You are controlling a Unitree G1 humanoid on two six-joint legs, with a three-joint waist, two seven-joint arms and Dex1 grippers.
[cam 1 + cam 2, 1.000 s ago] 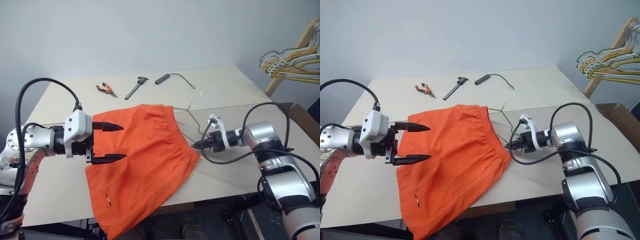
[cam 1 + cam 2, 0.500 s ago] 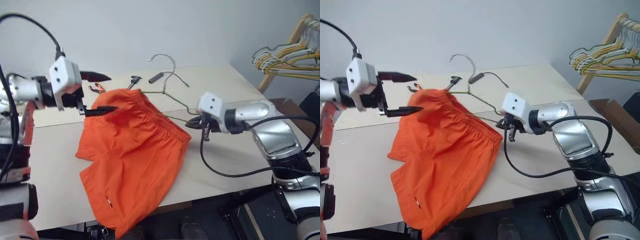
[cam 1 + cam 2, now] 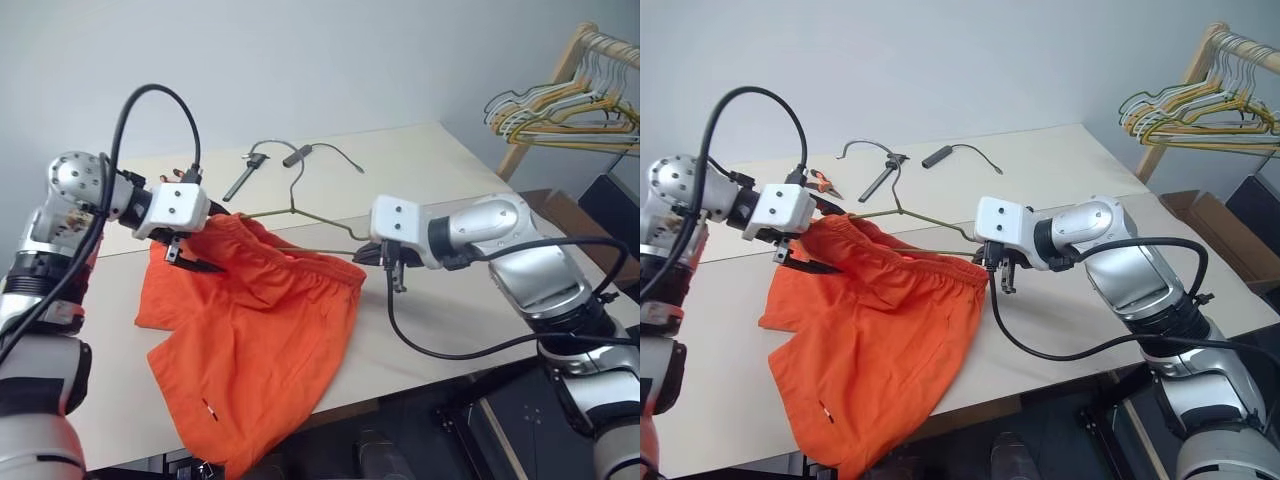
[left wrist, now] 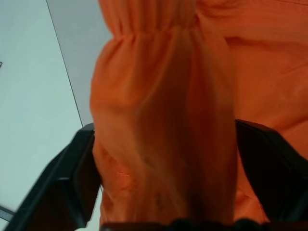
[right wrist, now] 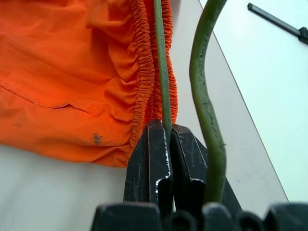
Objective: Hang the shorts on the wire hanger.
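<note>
We see the shorts (image 3: 250, 330) between our grippers, the wire hanger (image 3: 300, 212) behind them.

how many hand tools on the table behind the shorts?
2: orange-handled pliers near the left pincer's wrist, partly hidden by it, and a dark caliper-like tool beside the wire hanger's hook. The black cable isn't counted. More may be hidden under the shorts.

You've got the right gripper (image 3: 378, 258) pinching the wire hanger (image 3: 300, 208), left gripper (image 3: 196, 252) on the shorts (image 3: 250, 340) waistband.
</note>
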